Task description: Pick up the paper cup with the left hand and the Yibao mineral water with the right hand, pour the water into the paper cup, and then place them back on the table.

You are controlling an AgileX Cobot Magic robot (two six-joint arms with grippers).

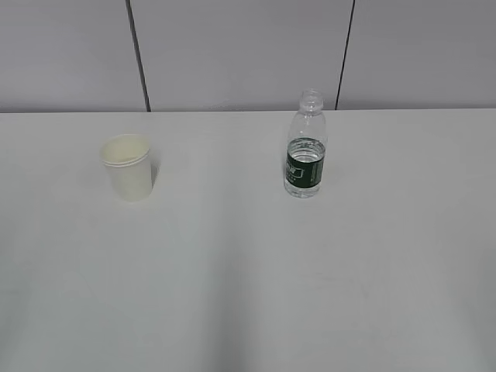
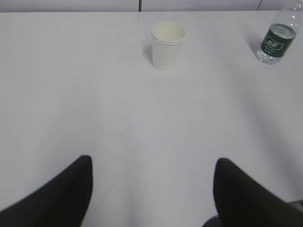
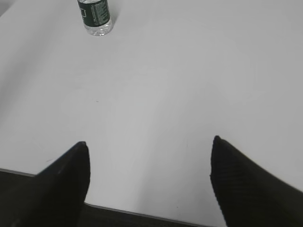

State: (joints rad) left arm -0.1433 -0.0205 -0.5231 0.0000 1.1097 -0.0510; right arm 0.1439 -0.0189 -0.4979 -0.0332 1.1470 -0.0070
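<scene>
Paper cup (image 1: 127, 167) upright on white counter (image 1: 248, 287), left side. Yibao mineral water (image 1: 305, 146) upright, uncapped, well apart to its right, approx half full. Left claw (image 2: 151, 189) spread wide, empty, short of cup. Right claw (image 3: 149, 175) likewise spread, empty, near counter edge, bottle far ahead.

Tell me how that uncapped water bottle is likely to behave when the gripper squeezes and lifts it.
The Yibao mineral water looks thin-walled and clear, so it will probably flex under a firm squeeze. It has no cap, and the water level sits around the label, so squeezing or tilting could spill some. Being tall and narrow, it may tip if nudged near the neck.
</scene>
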